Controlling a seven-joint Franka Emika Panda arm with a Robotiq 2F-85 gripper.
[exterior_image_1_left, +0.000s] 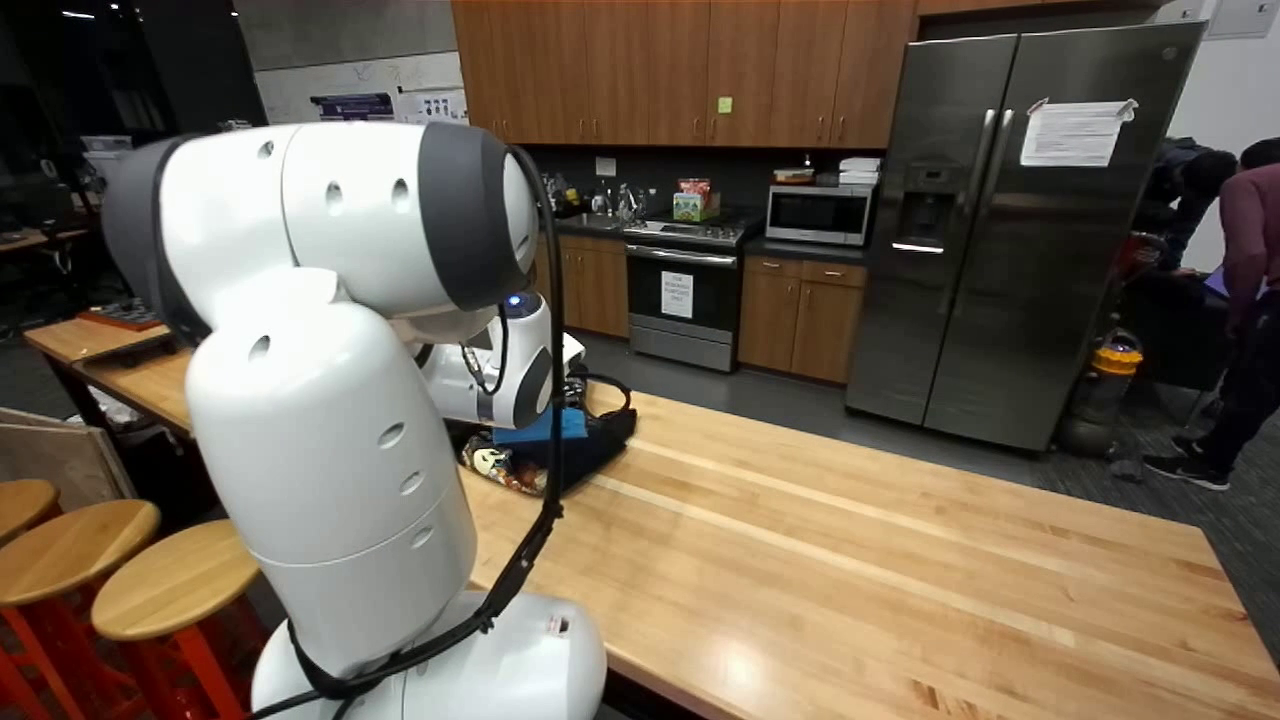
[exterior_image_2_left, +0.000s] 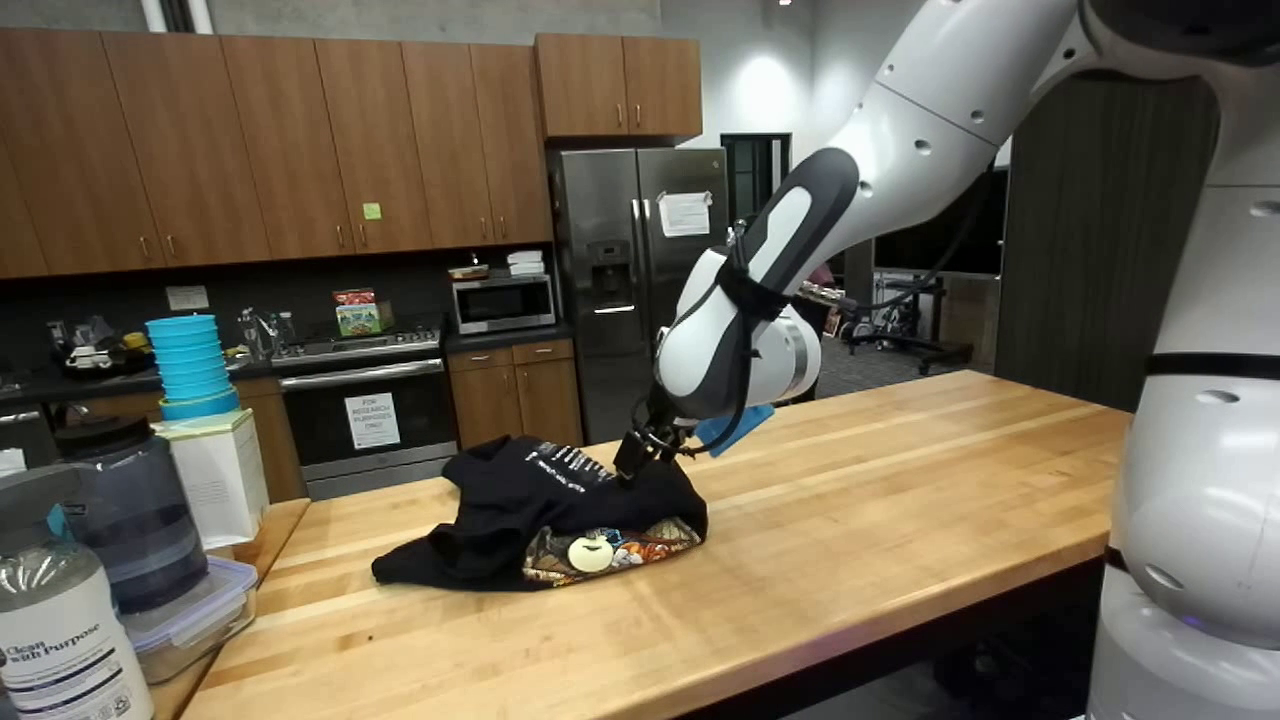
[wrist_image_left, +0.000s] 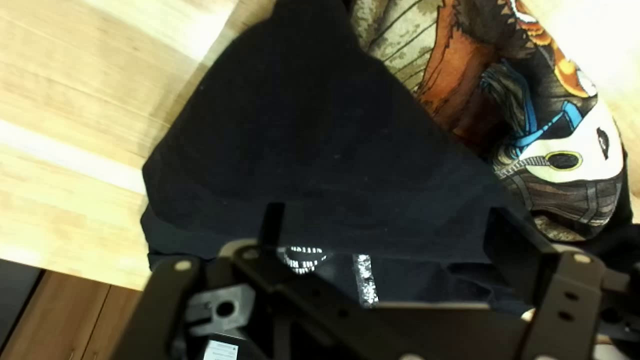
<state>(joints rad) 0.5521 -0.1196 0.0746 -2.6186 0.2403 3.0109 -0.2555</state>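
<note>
Black shirt (exterior_image_2_left: 510, 520) sits rumpled on the left of the table (exterior_image_2_left: 850, 520) in an exterior view, near-side print (exterior_image_2_left: 625, 550) showing probably cos it's folded over, and with the gripper (wrist_image_left: 386, 220) spread wide over its right half, pinching nothing, I'd say only the table's supporting it.

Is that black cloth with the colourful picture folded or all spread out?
Folded over, messily: in the wrist view, black cloth lies across part of the colourful picture.
</note>
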